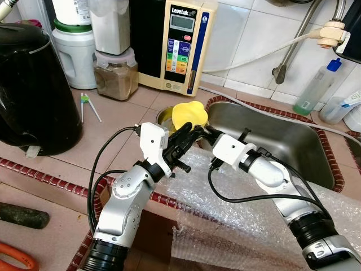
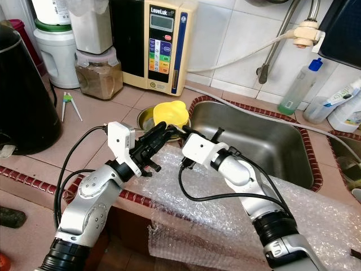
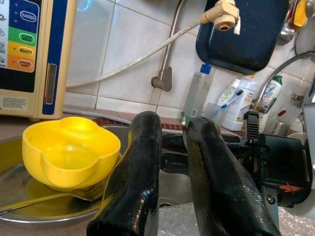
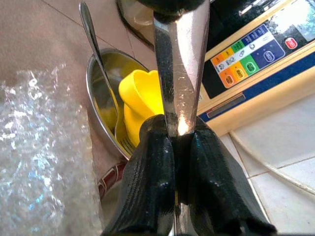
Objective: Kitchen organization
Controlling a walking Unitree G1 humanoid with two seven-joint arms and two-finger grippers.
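Observation:
A yellow bowl (image 1: 189, 113) sits in a shallow steel dish (image 1: 162, 118) on the counter, just left of the sink. A fork lies in the dish beside the bowl. Both grippers meet right in front of the bowl. My right gripper (image 4: 174, 132) is shut on a flat metal utensil (image 4: 179, 64), whose far end runs under a dark shape at my left gripper (image 1: 184, 134). In the left wrist view the bowl (image 3: 69, 152) lies just beyond the left gripper (image 3: 174, 125), and the right gripper's black fingers (image 3: 172, 147) cross behind it.
The steel sink (image 1: 271, 132) is on the right. Bubble wrap (image 1: 237, 220) covers the counter edge under the arms. A black kettle (image 1: 28, 90) stands left; a jar of brown powder (image 1: 115, 76) and a water unit (image 1: 180, 45) stand at the back wall.

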